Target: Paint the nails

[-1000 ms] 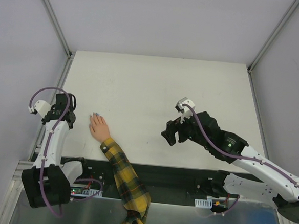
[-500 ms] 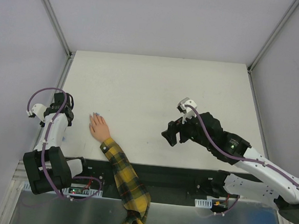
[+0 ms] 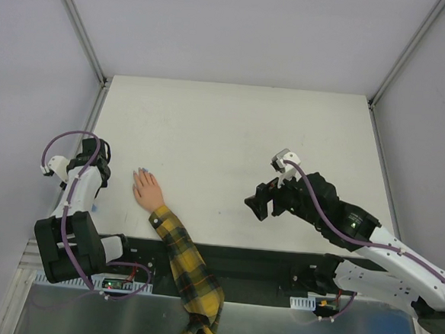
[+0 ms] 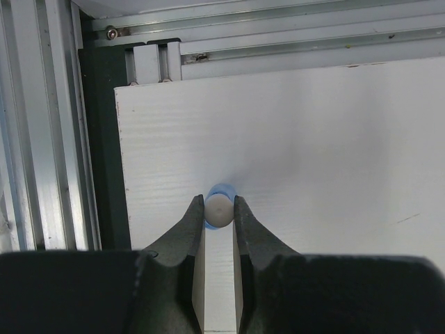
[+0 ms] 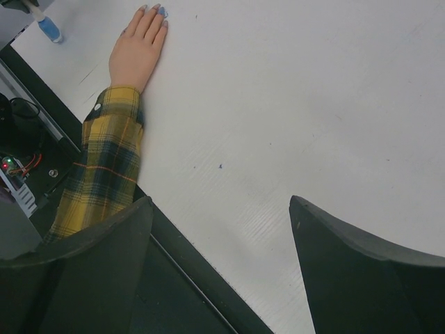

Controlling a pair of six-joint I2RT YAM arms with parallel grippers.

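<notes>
A small peach hand [image 3: 147, 190] in a yellow-and-black plaid sleeve [image 3: 181, 265] lies flat on the white table [image 3: 233, 129], near its left front. Its nails [image 5: 158, 10] look light blue in the right wrist view. My left gripper [image 3: 93, 179] stands by the table's left edge, to the left of the hand. In the left wrist view it [image 4: 220, 209] is shut on a small blue bottle with a round white cap [image 4: 219, 210]. The bottle also shows in the right wrist view [image 5: 49, 28]. My right gripper [image 3: 258, 206] hangs open and empty over the table's front right [image 5: 219, 202].
Aluminium frame rails [image 4: 42, 125] run along the table's left edge, close to the left gripper. A dark strip [image 3: 262, 258] borders the table's near edge. Grey walls enclose the table at the back and both sides.
My left arm has come down a little toward the table. My right gripper has barely moved. The hand has not moved.
</notes>
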